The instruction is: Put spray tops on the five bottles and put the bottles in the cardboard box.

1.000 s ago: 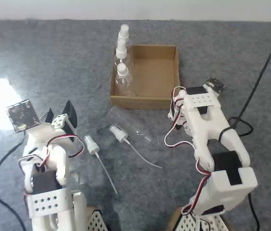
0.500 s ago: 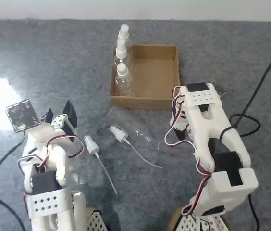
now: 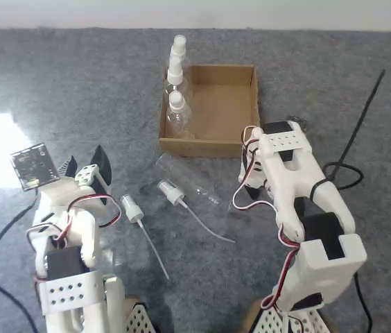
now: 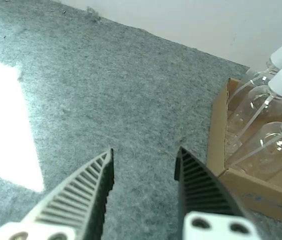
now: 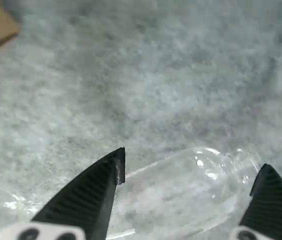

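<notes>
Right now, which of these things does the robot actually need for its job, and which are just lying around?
Part of the job:
- cardboard box
- three capped bottles standing in it
- uncapped bottle lying on the mat, under the open right gripper
- two loose spray tops

Just lying about:
- black cable
- grey mat underneath

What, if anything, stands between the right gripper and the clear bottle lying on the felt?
Nothing visible does. The right gripper hangs right over the clear bottle with its jaws open to either side, and bare grey felt and a corner of the cardboard box show around it.
</notes>
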{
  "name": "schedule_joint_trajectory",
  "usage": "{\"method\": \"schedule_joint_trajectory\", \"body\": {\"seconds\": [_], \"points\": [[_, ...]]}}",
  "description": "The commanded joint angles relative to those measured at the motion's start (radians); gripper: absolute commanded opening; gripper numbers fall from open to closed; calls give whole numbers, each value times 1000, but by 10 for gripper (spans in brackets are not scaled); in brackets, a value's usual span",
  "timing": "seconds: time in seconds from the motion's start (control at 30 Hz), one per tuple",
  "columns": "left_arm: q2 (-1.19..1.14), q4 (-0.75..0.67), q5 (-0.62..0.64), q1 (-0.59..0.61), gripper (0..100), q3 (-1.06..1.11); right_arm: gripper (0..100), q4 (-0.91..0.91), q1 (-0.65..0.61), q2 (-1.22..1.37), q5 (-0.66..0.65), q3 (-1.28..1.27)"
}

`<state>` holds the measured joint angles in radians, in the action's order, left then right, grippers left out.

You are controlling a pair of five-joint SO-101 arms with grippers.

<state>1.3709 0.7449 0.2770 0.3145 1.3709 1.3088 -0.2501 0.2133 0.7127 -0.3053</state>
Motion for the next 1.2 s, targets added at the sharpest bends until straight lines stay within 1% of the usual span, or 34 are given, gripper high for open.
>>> {"method": "schedule_joint_trajectory", "body": {"seconds": [0.0, 0.13, 0.23, 0.57, 0.63, 0.8, 0.93, 1.0, 1.17], "points": [[12, -34, -9, 3, 187, -5, 362, -8, -1, -42, -64, 75], [12, -34, -9, 3, 187, -5, 362, 64, -7, -145, -75, 110], [12, -34, -9, 2, 187, -5, 362, 74, -8, -232, -77, 106], [12, -34, -9, 3, 187, -5, 362, 74, -18, -476, -71, -69], [12, -34, -9, 2, 187, -5, 362, 74, -39, -524, -71, -112], [12, -34, -11, 2, 187, -5, 362, 64, -137, -622, -68, -238], [12, -34, -11, 2, 187, -5, 364, 56, -188, -627, 21, -278], [12, -34, -11, 2, 187, -5, 363, 31, -193, -607, 61, -287], [12, -34, -11, 2, 187, -5, 363, -130, -186, -524, 144, -333]]}}
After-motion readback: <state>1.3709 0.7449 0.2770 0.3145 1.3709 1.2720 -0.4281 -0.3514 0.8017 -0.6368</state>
